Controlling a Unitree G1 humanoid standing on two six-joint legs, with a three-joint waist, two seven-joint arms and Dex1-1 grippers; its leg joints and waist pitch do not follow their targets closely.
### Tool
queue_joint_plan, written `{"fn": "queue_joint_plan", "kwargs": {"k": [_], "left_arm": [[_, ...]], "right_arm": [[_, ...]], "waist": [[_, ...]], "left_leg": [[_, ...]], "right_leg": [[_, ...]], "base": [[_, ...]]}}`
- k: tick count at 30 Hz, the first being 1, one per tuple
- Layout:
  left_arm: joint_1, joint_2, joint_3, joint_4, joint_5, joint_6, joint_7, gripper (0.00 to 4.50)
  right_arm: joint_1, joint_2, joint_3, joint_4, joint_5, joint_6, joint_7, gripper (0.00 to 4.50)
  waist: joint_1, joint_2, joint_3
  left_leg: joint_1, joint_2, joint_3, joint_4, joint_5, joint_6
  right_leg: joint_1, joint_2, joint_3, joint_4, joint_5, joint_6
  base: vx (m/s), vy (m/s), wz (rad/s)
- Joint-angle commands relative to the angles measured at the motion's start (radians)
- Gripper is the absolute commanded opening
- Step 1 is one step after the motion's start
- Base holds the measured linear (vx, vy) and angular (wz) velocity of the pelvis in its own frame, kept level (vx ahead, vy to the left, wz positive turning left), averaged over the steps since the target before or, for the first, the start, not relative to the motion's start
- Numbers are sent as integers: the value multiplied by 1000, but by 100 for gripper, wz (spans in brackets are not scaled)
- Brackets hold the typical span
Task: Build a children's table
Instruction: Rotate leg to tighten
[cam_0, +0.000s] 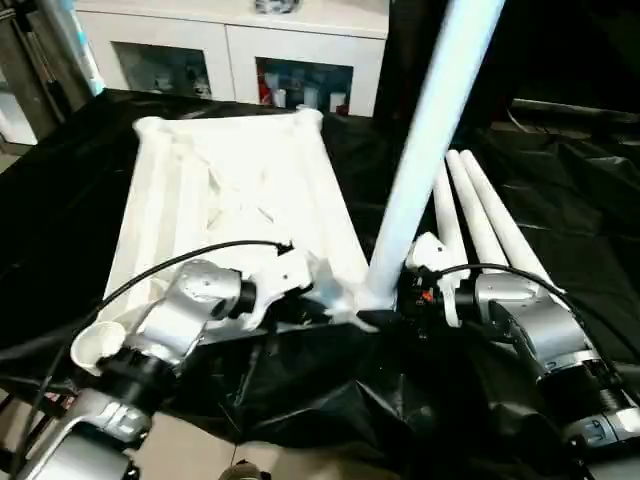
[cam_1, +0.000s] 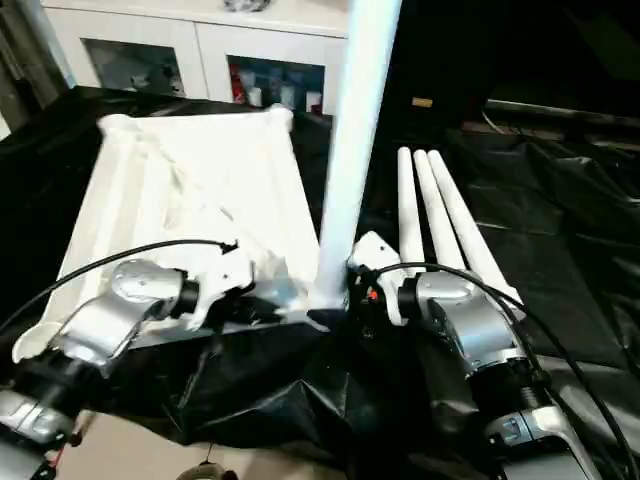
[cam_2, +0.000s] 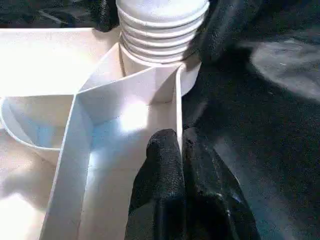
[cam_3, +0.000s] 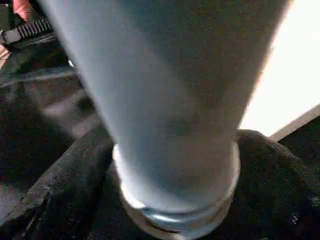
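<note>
Nearest item: two silver forearms, entering from the bottom edge and converging on the near corner of the work.

Left gripper (cam_2: 172, 165): fingers pressed together, pinching a thin upright rib on the underside of the table top (cam_0: 230, 190), just beside the corner socket. Appears to be steadying the top.

Right gripper (cam_3: 175, 165): black fingers spread wide, one on each side of the base of the upright leg (cam_0: 430, 150); whether they press on it cannot be told from the views.

Children's table, top: white plastic, lying upside down on black sheeting (cam_0: 560, 200), ribbed underside up, lobed corners visible at the far end and at the near left.

Children's table, leg one: stands upright in the near right corner socket. Threaded end still shows several ridges above the socket in the left wrist view, so it is judged not fully screwed home.

Children's table, spare legs (cam_0: 490, 220): three, lying side by side on the sheeting just to the right of the top, behind the right gripper, untouched.

Progress, as judged: first leg partly fitted; three legs and the turning-over of the table remain.

Surroundings: white cabinet (cam_0: 240, 50) with glass doors beyond the far edge of the sheeting. The cabinet is well apart from the work.

Obstruction: the upright leg hides part of the scene behind it; crumpled sheeting bunches under the near corner.
</note>
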Motion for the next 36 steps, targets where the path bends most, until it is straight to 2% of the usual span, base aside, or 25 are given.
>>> {"fn": "queue_joint_plan", "kwargs": {"k": [1, 3, 7, 10, 13, 15, 16, 17, 19, 20, 22, 23, 24, 25, 27, 28, 29, 31, 32, 34, 36], "left_arm": [[-4, -7, -20, -49, -25, -22, -42, 0], [-3, -2, -19, -45, -21, -26, -43, 0], [0, 4, -17, -46, -22, -24, -45, 0], [1, 8, -14, -47, -22, -19, -40, 0], [-3, 3, -12, -38, -15, -16, -24, 0], [-22, -24, 0, -6, -2, -4, 33, 0], [-42, -54, 14, 19, 3, 18, 83, 0], [-60, -78, 23, 38, 7, 31, 122, 0], [-68, -90, 27, 47, 9, 35, 140, 0], [-82, -107, 32, 63, 14, 42, 167, 0], [-108, -139, 39, 93, 21, 56, 212, 0], [-129, -164, 44, 117, 27, 69, 250, 0], [-146, -184, 48, 138, 32, 77, 284, 0], [-166, -206, 52, 163, 39, 84, 324, 0], [-189, -235, 62, 195, 45, 94, 368, 0], [-199, -251, 68, 209, 47, 97, 384, 0], [-207, -267, 70, 218, 49, 95, 393, 0], [-207, -271, 67, 216, 49, 91, 390, 0], [-204, -273, 64, 212, 47, 90, 384, 0], [-197, -270, 59, 202, 45, 86, 374, 0], [-186, -263, 51, 191, 44, 76, 355, 0]], "right_arm": [[10, -5, 12, -26, 17, 16, 10, 380], [11, -2, 13, -30, 20, 20, 14, 349], [16, 5, 16, -37, 20, 26, 21, 328], [24, 14, 24, -41, 23, 32, 19, 293], [29, 25, 27, -35, 24, 32, 1, 288], [23, 70, 9, 11, 7, 22, -94, 280], [7, 116, -14, 68, -13, 13, -194, 280], [-8, 154, -36, 116, -21, 9, -271, 279], [-15, 173, -47, 137, -22, 11, -306, 278], [-27, 199, -61, 164, -21, 12, -352, 277], [-47, 246, -86, 209, -18, 11, -433, 277], [-64, 283, -104, 243, -13, 8, -494, 277], [-78, 310, -116, 269, -11, 4, -540, 277], [-93, 339, -127, 299, -13, -1, -591, 277], [-112, 369, -131, 340, -32, -28, -651, 277], [-123, 386, -133, 365, -45, -47, -684, 277], [-133, 405, -127, 384, -59, -75, -699, 277], [-133, 411, -118, 384, -65, -89, -687, 277], [-132, 415, -111, 381, -67, -97, -671, 333], [-129, 414, -112, 371, -59, -94, -646, 333], [-127, 409, -112, 362, -48, -93, -606, 364]], "waist": [[-2, 4, -64], [-1, 4, -63], [0, 1, -64], [1, 2, -65], [0, 2, -64], [-2, 1, -62], [-5, 1, -60], [-8, 4, -57], [-16, 0, -59], [-17, 3, -59], [-23, 0, -61], [-29, 4, -60], [-30, 4, -60], [-32, 6, -63], [-29, 6, -64], [-31, 7, -66], [-29, 10, -68], [-28, 9, -68], [-28, 7, -68], [-28, 7, -67], [-27, 6, -65]], "left_leg": [[18, 61, -17, -73, -208, 31], [18, 61, -17, -73, -213, 26], [16, 60, -18, -73, -206, 25], [16, 60, -18, -72, -193, 29], [17, 60, -17, -72, -199, 27], [18, 60, -18, -75, -218, 17], [18, 58, -19, -75, -233, 8], [22, 57, -18, -76, -258, -5], [19, 55, -25, -79, -274, -25], [18, 56, -26, -80, -272, -27], [19, 53, -24, -77, -265, -24], [18, 51, -21, -77, -260, -22], [19, 51, -22, -77, -262, -23], [19, 51, -21, -75, -249, -24], [18, 53, -22, -75, -235, -22], [15, 52, -20, -74, -214, -20], [17, 52, -21, -74, -206, -18], [16, 53, -20, -73, -200, -7], [14, 52, -19, -73, -191, 3], [14, 53, -19, -73, -194, 9], [15, 53, -19, -75, -214, 11]], "right_leg": [[40, -89, 52, -71, -163, -236], [40, -89, 51, -71, -167, -236], [42, -91, 52, -70, -168, -230], [41, -90, 51, -68, -154, -230], [40, -90, 51, -69, -161, -232], [37, -91, 52, -73, -200, -225], [38, -92, 52, -76, -228, -221], [30, -92, 53, -81, -270, -217], [38, -95, 50, -82, -323, -199], [37, -95, 51, -84, -327, -186], [35, -94, 52, -83, -302, -191], [33, -92, 53, -84, -291, -196], [33, -93, 53, -85, -296, -196], [33, -92, 53, -83, -277, -200], [36, -92, 52, -80, -245, -204], [37, -92, 52, -76, -199, -214], [38, -90, 50, -72, -165, -221], [41, -91, 51, -70, -129, -229], [44, -90, 51, -69, -107, -234], [44, -91, 51, -70, -110, -237], [44, -93, 51, -74, -155, -231]], "base": [[0, 0, 0], [0, 0, 0], [0, 0, 0], [0, 0, 0], [0, 0, 0], [0, 0, 0], [0, 0, 0], [0, 0, 0], [0, 0, 0], [0, 0, 0], [0, 0, 0], [0, 0, 0], [0, 0, 0], [0, 0, 0], [0, 0, 0], [0, 0, 0], [0, 0, 0], [0, 0, 0], [0, 0, 0], [0, 0, 0], [0, 0, 0]]}}
